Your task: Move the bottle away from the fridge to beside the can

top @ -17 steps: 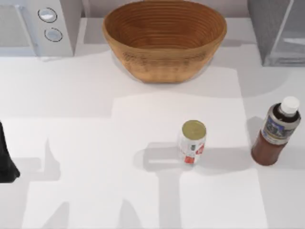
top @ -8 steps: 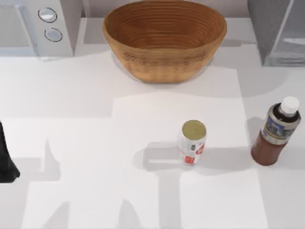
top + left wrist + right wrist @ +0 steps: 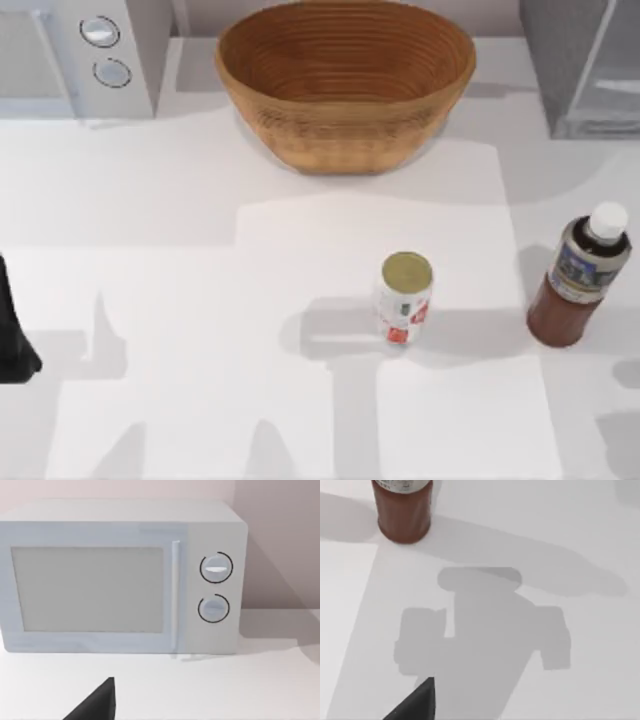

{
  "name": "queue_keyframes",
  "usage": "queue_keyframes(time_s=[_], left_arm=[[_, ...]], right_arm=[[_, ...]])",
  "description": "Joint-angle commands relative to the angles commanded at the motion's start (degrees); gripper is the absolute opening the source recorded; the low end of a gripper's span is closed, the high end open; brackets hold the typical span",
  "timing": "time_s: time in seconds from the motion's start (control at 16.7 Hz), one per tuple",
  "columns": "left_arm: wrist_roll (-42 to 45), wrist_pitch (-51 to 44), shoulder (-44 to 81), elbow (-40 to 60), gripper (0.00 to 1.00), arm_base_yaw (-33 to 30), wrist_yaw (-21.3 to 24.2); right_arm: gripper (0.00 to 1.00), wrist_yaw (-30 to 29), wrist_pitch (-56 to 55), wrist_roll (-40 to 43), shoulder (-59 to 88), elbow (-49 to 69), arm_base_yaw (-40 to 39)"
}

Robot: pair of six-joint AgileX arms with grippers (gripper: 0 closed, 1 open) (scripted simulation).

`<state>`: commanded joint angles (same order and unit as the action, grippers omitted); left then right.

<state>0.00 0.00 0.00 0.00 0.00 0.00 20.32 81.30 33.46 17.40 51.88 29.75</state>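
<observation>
White table (image 3: 180,300) seen from above, with the big stuff lined up along the back. The dark grey speckled fridge (image 3: 585,65) sits in the far right corner, a white microwave (image 3: 70,55) with two dials is in the far left corner, and a woven brown basket (image 3: 345,80) stands between them. The bottle (image 3: 578,280) stands upright near the right edge of the table, out in front of the fridge and apart from it. The can (image 3: 404,297) is upright too, well to the bottle's left and around the table's middle, so there's a clear gap between the two. In the right wrist view, the right gripper (image 3: 417,702) is just a dark wedge hanging over bare table. The bottle's brown base (image 3: 404,510) is some way off, nothing touches it, and the arm's shadow lies on the table between them. Honestly can't tell if that gripper is released or clenched. The left arm (image 3: 12,330) is parked at the table's left edge, with the left gripper (image 3: 95,705) facing the microwave door, and I can't tell its state either.
</observation>
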Motion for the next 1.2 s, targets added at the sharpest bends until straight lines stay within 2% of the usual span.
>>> queue_keyframes(time_s=[0.42,0.66,0.9,1.2], left_arm=[[0.0,0.0,0.0,0.0,1.0,0.0,0.0],[0.0,0.0,0.0,0.0,1.0,0.0,0.0],[0.0,0.0,0.0,0.0,1.0,0.0,0.0],[0.0,0.0,0.0,0.0,1.0,0.0,0.0]], right_arm=[[1.0,19.2,0.7,49.4,46.0,13.1,39.5],[1.0,27.1,2.1,70.2,68.7,19.3,59.0],[1.0,32.2,3.3,81.4,82.6,23.2,70.6],[1.0,34.0,4.1,84.1,86.9,24.7,74.0]])
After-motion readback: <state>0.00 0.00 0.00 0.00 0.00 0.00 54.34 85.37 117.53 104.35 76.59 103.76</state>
